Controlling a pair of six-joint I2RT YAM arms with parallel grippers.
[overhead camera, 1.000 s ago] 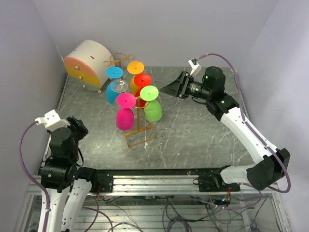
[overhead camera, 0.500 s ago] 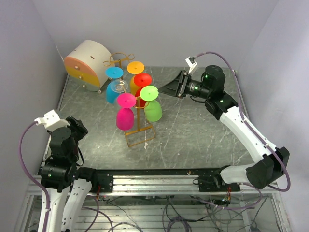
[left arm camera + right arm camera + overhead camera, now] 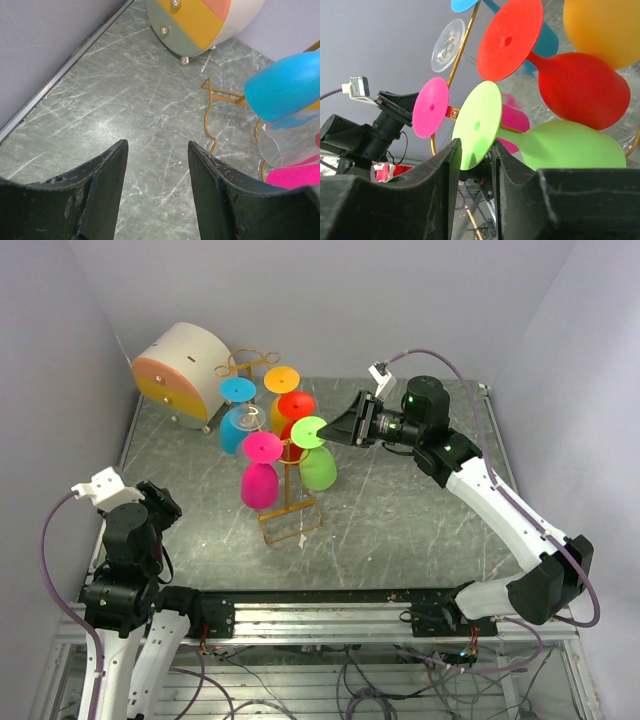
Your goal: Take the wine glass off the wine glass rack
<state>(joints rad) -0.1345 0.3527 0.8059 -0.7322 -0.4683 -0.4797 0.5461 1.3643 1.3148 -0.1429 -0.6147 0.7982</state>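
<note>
The gold wire wine glass rack (image 3: 290, 523) stands mid-table with several glasses hanging bowl-down. The green wine glass (image 3: 318, 470) hangs on its right side, its round foot (image 3: 310, 432) on top. My right gripper (image 3: 340, 430) is open and level with that foot. In the right wrist view the green foot's (image 3: 477, 125) edge lies between my fingertips (image 3: 475, 145), with a gap left on both sides. The green bowl (image 3: 570, 145) is just beyond. My left gripper (image 3: 160, 502) is open and empty at the near left (image 3: 157, 145), well away from the rack.
Pink (image 3: 259, 483), red (image 3: 295, 406), orange (image 3: 281, 380), blue (image 3: 237, 425) and clear (image 3: 250, 418) glasses hang on the same rack. A white-and-orange drum box (image 3: 180, 372) stands at the back left. Walls close the left, back and right sides.
My right gripper has moved left from the open table to the green glass's foot, and its jaws have narrowed. The left arm and the glasses have not moved.
</note>
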